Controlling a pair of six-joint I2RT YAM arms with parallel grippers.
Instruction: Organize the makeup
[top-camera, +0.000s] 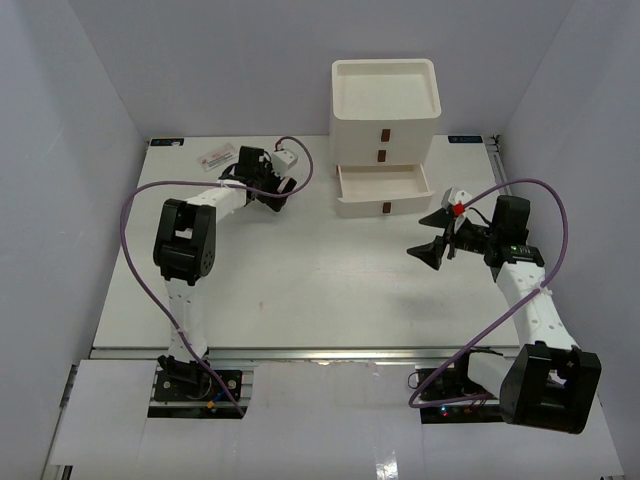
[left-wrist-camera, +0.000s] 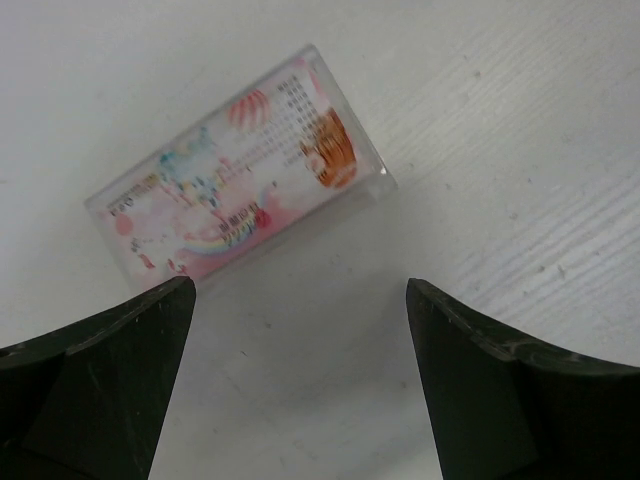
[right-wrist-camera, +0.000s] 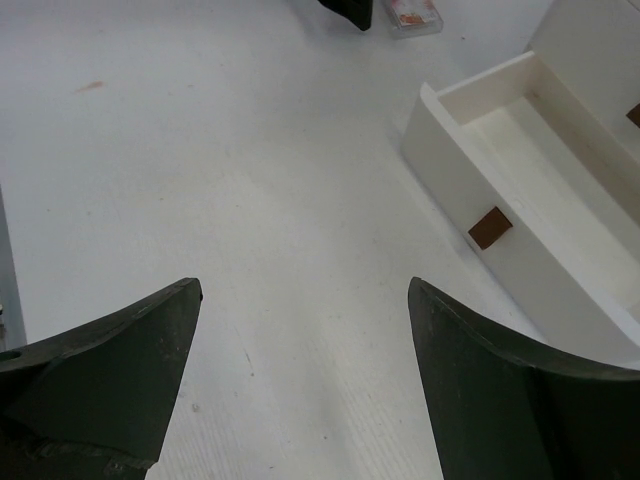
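**Fingers spread wide over a flat clear packet with pink and red printing**

Both dark fingers of my left gripper stand far apart, with nothing between them but bare white table. Just past the tips the packet lies flat on the table. It is skewed, so its long sides run diagonally across my opening. Seen from above, it sits at the back of the table, left of centre, a short way from the white three-drawer box with brown handles, whose bottom drawer is pulled out.

I judge the packet light, thin and fairly stiff, with a glossy skin that will slide. It lies flush, so there is little edge to catch. I would square my wrist to its long sides and pinch across the narrow width at the middle. Caught by a corner, it would likely pivot or skid away.

My right gripper is also wide and empty, near the open drawer.
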